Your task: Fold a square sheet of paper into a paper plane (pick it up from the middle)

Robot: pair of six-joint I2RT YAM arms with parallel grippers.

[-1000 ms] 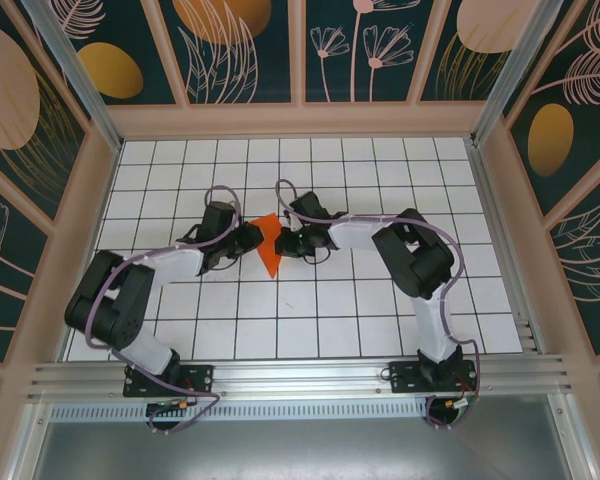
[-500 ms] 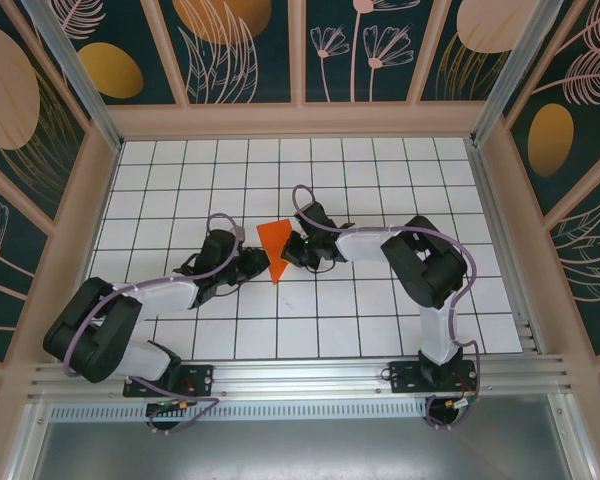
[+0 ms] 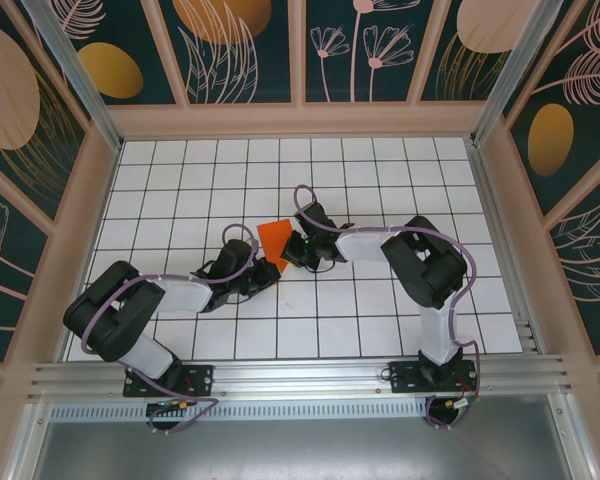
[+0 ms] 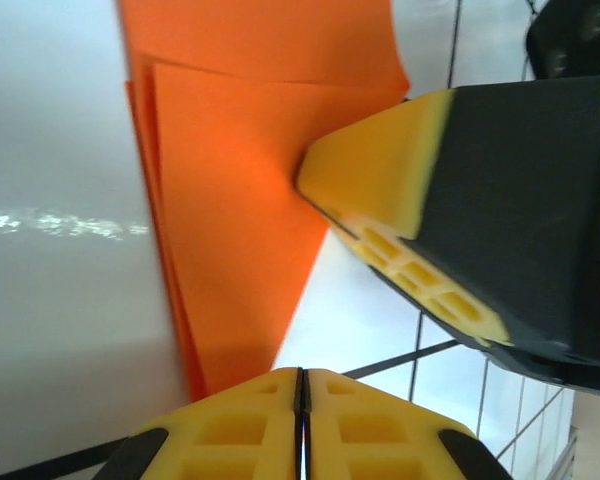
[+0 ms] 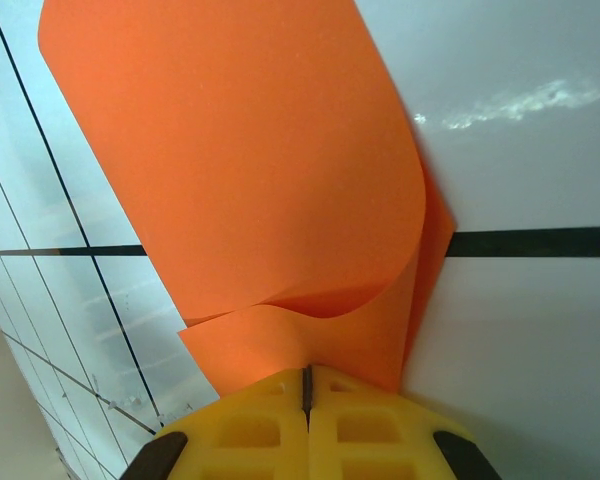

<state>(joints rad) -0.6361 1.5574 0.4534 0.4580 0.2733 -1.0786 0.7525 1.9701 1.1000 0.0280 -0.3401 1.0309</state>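
White gridded table [image 3: 380, 190]: unchanged. My left arm [image 3: 175, 293] has swung in low across it, forearm flat, wrist now at the near point of the thin bright orange paper sheet [image 3: 273, 238]. My right arm [image 3: 365, 243] keeps its reach from the other side. The sheet lies mid-table between both wrists, folded to a point, top flap curling. Left jaws have closed, pads [image 4: 250, 420] pressed together beside that point. Right jaws are pressed together, tip bearing on the sheet; pinch not confirmed. Judgement: creasing underway, plane unfinished.
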